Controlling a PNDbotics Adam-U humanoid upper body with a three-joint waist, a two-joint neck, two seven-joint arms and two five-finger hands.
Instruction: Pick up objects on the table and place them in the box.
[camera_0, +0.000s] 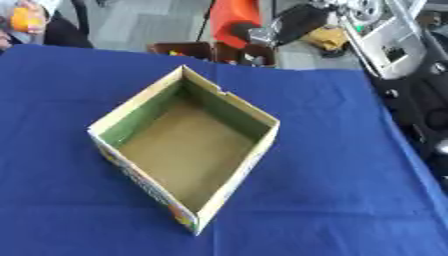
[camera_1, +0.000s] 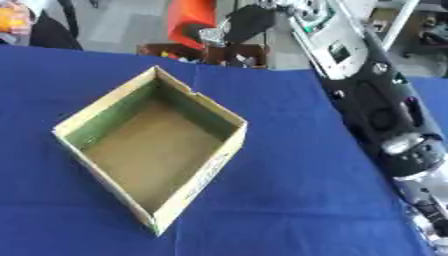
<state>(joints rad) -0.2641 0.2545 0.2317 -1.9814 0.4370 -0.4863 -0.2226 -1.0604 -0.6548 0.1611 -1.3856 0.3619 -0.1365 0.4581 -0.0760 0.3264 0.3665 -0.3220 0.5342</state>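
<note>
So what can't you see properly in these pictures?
- The right arm runs off the bottom right corner in the right eye view, so its base is cut off.
- The left hand shows in neither view.
- The box hides its own far outer sides; inside looks empty.
- The orange thing at the top left edge is too blurred to name.

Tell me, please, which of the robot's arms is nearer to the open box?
Right. The right arm lies along the table's right side, apart from the box; the left arm shows in neither view.
</note>
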